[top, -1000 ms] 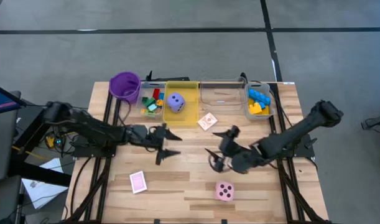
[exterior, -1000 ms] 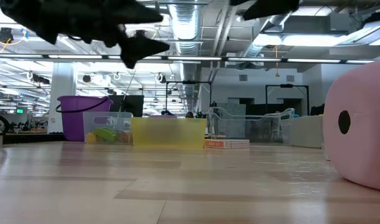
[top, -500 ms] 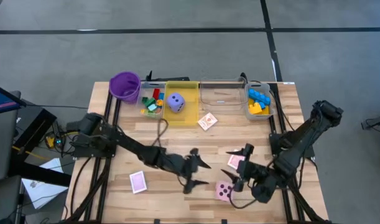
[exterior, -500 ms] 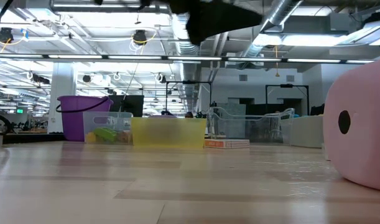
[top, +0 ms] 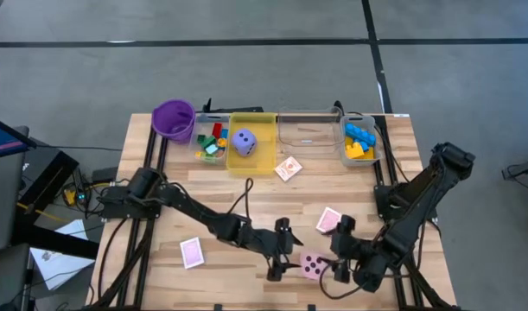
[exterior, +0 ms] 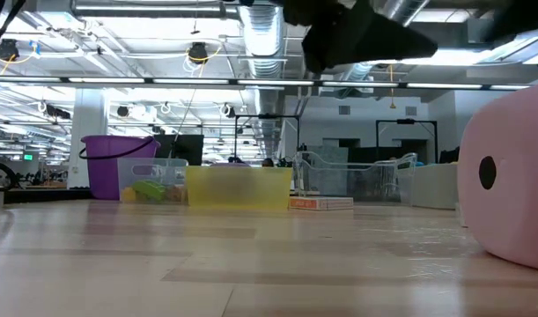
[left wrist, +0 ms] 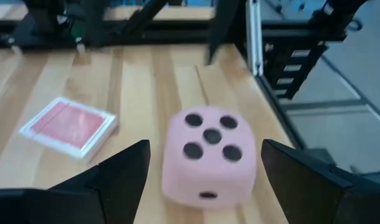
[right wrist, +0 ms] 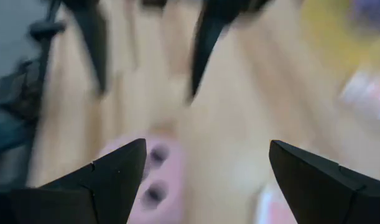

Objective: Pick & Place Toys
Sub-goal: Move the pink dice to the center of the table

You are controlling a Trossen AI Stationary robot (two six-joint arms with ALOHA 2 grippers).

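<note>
A pink foam die [top: 313,265] rests on the table near its front edge and looms at the right of the low view [exterior: 506,176]. My left gripper [top: 283,252] hangs open just left of the die, pointing at it. In the left wrist view the die [left wrist: 209,155] lies ahead between that gripper's spread fingers [left wrist: 203,148]. My right gripper [top: 340,252] hangs open just right of the die [right wrist: 137,174]. Pink-backed cards lie at the near left [top: 191,252], beside the right gripper [top: 328,220] and near the bins [top: 288,168]. A purple die [top: 244,141] sits in the yellow bin [top: 265,160].
Along the far edge stand a purple cup [top: 173,119], a clear bin of mixed bricks [top: 211,142], an empty clear bin [top: 308,130] and a bin of blue and yellow bricks [top: 359,141]. The dark shape at the top of the low view is my left gripper [exterior: 365,35].
My left gripper has swept from the table's middle left toward the near right and now stands beside the pink die. My right gripper has moved toward the near edge and turned toward the die, uncovering a card. Both have stayed open.
</note>
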